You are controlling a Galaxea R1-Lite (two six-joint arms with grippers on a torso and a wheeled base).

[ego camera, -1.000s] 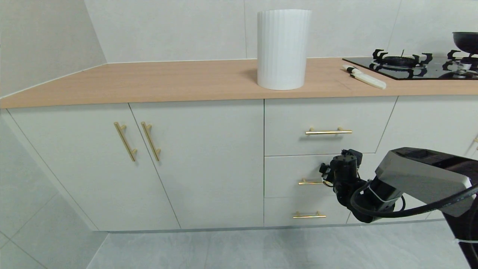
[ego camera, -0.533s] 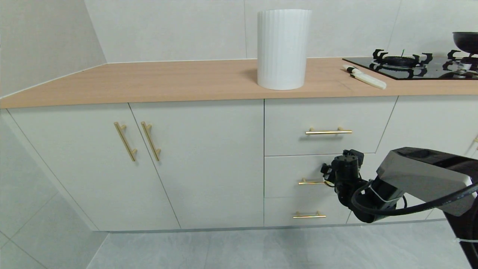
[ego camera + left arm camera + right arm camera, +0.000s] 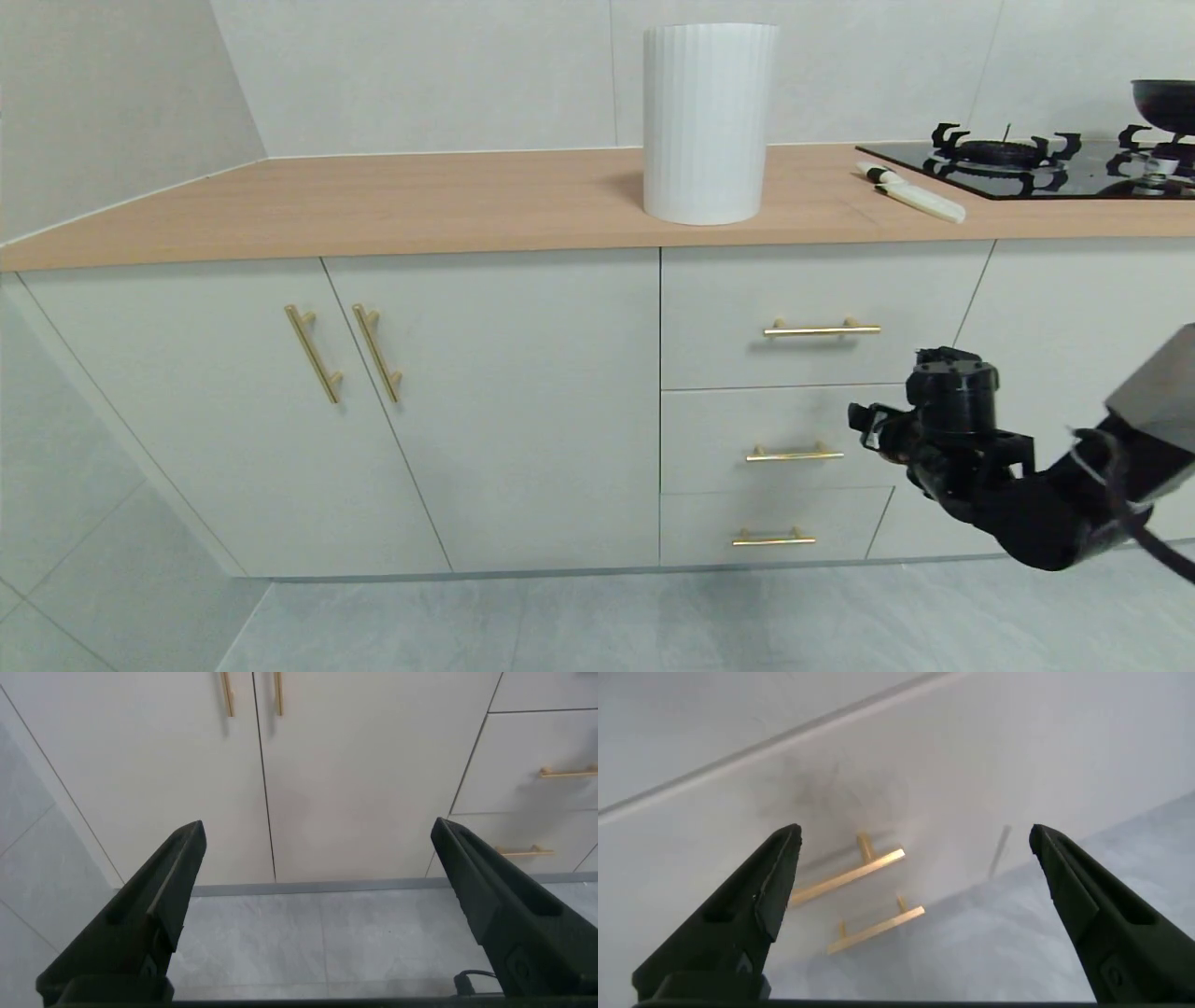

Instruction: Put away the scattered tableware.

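Hanging before the drawer stack, the right gripper (image 3: 864, 429) is released, jaws spread wide, just at 3 o'clock of the middle drawer handle (image 3: 794, 455) and apart from it. The left gripper (image 3: 318, 823) is likewise released, low over the floor (image 3: 318, 943) before the cupboard doors (image 3: 355, 765). On the bench (image 3: 420, 201), a white knife (image 3: 910, 194) lies at 3 o'clock of the ribbed white canister (image 3: 709, 121), beside the hob (image 3: 1027, 168).

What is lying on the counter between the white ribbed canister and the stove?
A white knife lies there, nearer the stove than the canister, seen in the head view.
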